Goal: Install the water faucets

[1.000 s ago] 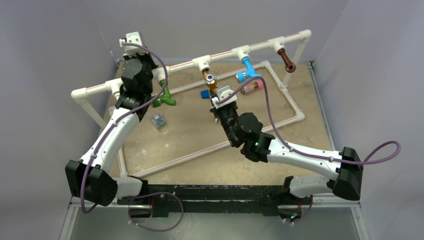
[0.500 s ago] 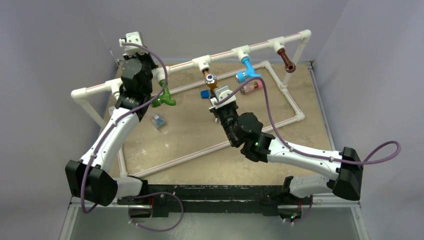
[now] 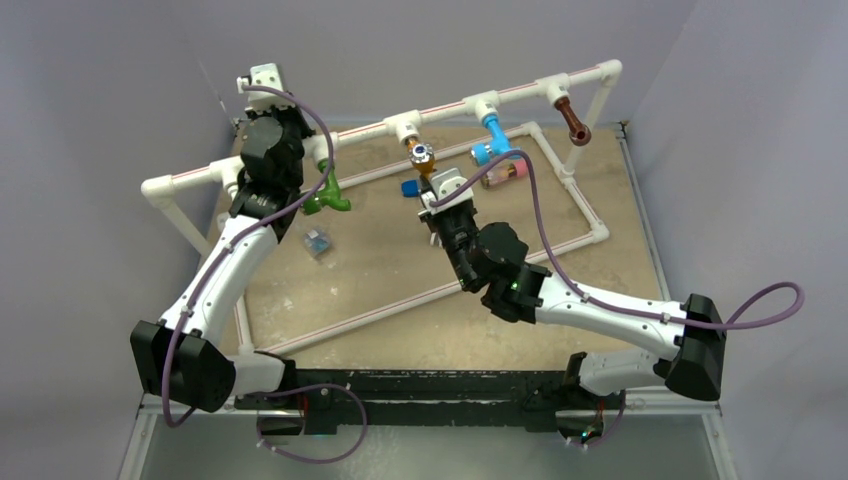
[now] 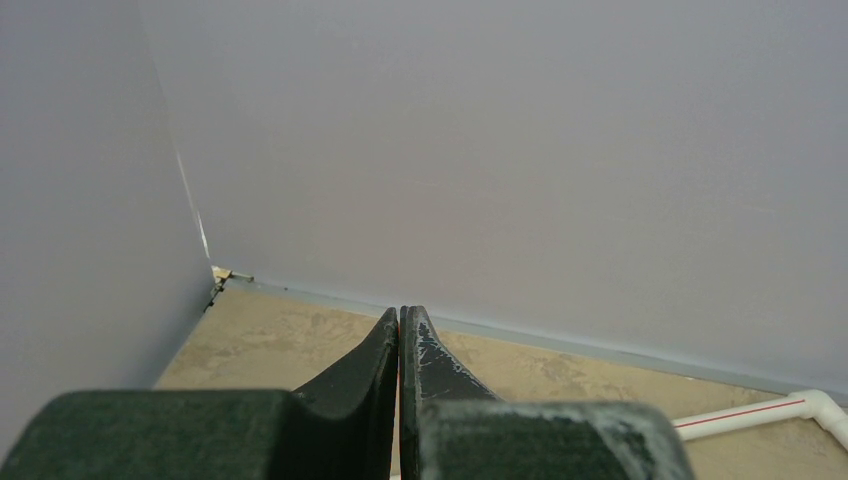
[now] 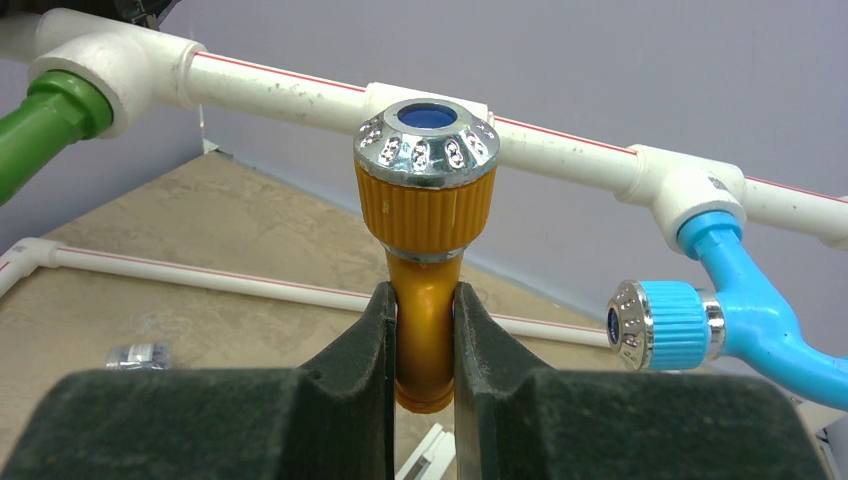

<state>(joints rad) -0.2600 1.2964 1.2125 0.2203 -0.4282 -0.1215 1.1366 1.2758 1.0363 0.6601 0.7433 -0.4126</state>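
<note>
Right gripper (image 5: 422,300) clamps the orange faucet (image 5: 427,190) by its stem. Its long axis points straight ahead at the middle tee (image 3: 407,126), over the tabletop's (image 3: 380,270) far edge. Left gripper (image 4: 400,325) is closed and empty.

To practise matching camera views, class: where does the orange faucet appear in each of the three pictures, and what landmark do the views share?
Top external: orange faucet near the centre, hanging under a white tee.
Left wrist: not in it.
Right wrist: centre, its neck clamped in the right end effector.
Shared landmark: white pipe frame, visible in all three views.
</note>
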